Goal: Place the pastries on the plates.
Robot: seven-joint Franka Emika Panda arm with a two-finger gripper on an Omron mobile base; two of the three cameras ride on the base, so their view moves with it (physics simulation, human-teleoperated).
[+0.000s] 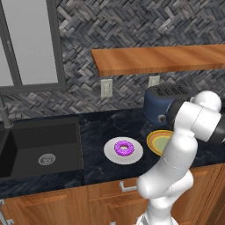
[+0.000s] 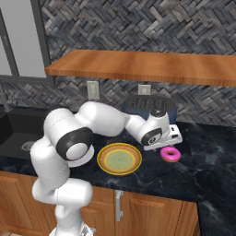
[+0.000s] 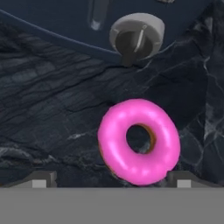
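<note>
Countertop [image 3: 52, 109]: toaster [image 3: 65, 26] behind pink donut [image 3: 139, 141]

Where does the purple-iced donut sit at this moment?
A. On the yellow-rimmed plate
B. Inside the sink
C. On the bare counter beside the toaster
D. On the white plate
D: the purple donut lies in the middle of the white plate, while the pink donut rests on the dark counter and the yellow-rimmed plate holds nothing.
</note>
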